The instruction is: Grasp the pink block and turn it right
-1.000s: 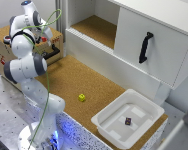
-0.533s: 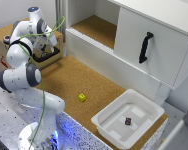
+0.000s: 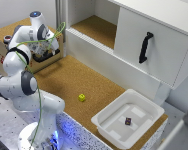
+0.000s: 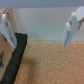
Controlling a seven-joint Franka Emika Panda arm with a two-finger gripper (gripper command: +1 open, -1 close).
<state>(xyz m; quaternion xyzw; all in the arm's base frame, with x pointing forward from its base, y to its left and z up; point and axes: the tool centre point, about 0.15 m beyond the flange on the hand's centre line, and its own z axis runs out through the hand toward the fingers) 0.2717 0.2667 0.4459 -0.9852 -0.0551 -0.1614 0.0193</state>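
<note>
Gripper: fingers spread wide in the wrist view (image 4: 39, 31), nothing between them, just cork floor and a pale wall ahead.

Pink block: honestly can't find it. No pink thing shows in either view, so which way it lies from the tool, and its long axis, can't be told. My guess is it's near the wooden box (image 3: 44, 56) the gripper (image 3: 43, 50) hangs over, hidden by the arm.

Arms: one Franka, so no choice of hand.

Blocks counted: one small yellow cube (image 3: 82, 97) on the cork, well away from the tool; one dark little object (image 3: 128, 121) in the white bin (image 3: 114, 131), even farther off.

Handle: one black one (image 3: 145, 47) on the cabinet door.
</note>
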